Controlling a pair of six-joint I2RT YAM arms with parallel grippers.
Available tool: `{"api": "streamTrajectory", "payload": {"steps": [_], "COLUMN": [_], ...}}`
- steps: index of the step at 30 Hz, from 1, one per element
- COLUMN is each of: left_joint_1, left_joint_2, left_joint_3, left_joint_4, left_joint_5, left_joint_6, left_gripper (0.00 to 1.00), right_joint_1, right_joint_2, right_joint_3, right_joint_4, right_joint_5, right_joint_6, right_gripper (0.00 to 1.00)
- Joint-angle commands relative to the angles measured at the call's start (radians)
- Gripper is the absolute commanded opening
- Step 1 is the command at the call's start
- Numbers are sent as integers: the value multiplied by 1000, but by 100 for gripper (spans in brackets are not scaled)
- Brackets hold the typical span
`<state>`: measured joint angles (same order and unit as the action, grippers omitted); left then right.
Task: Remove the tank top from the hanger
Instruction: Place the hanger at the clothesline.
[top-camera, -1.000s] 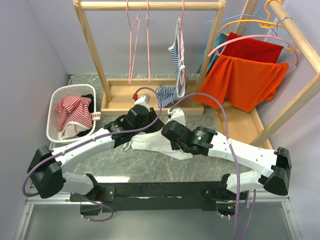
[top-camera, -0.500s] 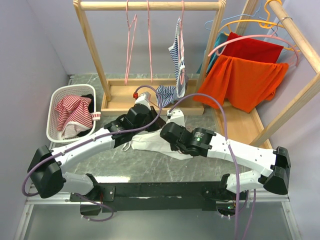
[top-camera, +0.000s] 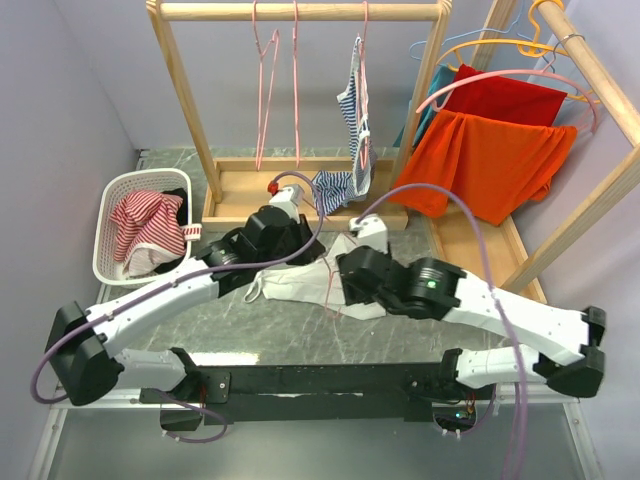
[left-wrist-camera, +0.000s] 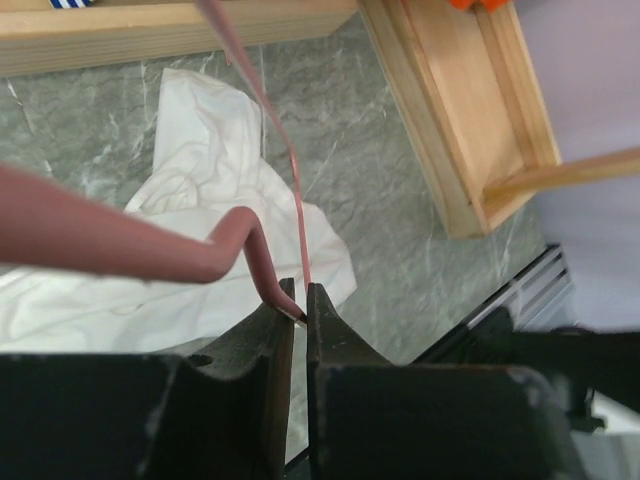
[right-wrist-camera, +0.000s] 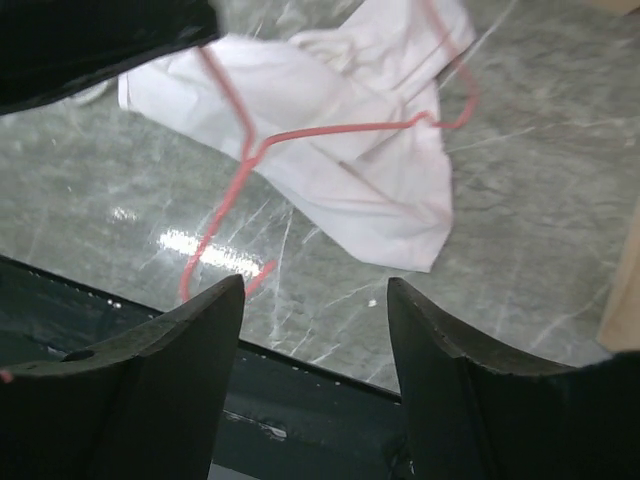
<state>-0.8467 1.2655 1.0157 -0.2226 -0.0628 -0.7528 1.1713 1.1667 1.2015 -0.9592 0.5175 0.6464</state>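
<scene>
– What's in the basket (top-camera: 103, 225) at nine o'clock?
– A red-striped garment (top-camera: 150, 225), heaped. The tank top (right-wrist-camera: 330, 170) lies crumpled mid-table, at three o'clock from it. The left gripper (left-wrist-camera: 301, 300) pinches the hanger (left-wrist-camera: 100, 235) wire; the right gripper (right-wrist-camera: 315, 290) gapes wide, empty.

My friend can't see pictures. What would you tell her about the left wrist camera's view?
The left arm's fingers pinch a thin pink hanger over a grey stone table. A crumpled white tank top lies on the table underneath, and a wooden rack base runs along the top and right.
</scene>
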Motion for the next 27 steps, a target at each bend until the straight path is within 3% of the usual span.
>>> {"api": "streamTrajectory", "payload": {"steps": [1,7,14,20,27], "left_joint_1": [0,0,0,0,0], "left_joint_2": [-75,-127,-178,-242,-221], "left_joint_3": [66,92,87,60,196], "left_joint_4": [-70,-165,-239,-222,-336], "left_joint_5": [72,173,66,116,227], "left_joint_6": [170,320,282,303,492], "left_gripper": [1,1,1,1,1], "right_joint_1": [2,-10,-19,-21,-22], "right_joint_2": [-111,-193,-193,-185,-217], "right_joint_3": [70,69,58,47,81], "right_joint_4": [-116,-133,-138,-125,-64], "right_joint_5": [147,237,254,246,243], "right_joint_6": [33,12,4,2,-97], "right_gripper": [70,75,77,77,79]}}
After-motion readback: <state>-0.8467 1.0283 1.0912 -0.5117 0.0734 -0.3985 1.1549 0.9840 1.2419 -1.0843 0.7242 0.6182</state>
